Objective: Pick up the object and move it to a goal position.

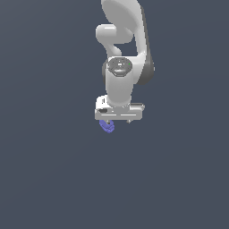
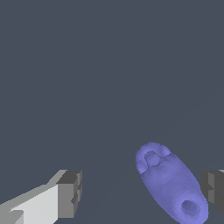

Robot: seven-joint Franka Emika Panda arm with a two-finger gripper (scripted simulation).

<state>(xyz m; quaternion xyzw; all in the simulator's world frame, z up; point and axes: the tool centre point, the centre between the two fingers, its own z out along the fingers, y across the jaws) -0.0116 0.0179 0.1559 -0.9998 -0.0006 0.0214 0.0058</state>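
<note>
Centering comes first: the end effector (image 2: 142, 192) is spread wide, and the blob (image 2: 170, 183), lower right in the wrist frame, lies much nearer one finger (image 2: 214, 188). Shift toward it, descend, then close across its narrow width.

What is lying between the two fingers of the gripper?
The blob, nearer one finger than the other; the wrist view shows this.
</note>
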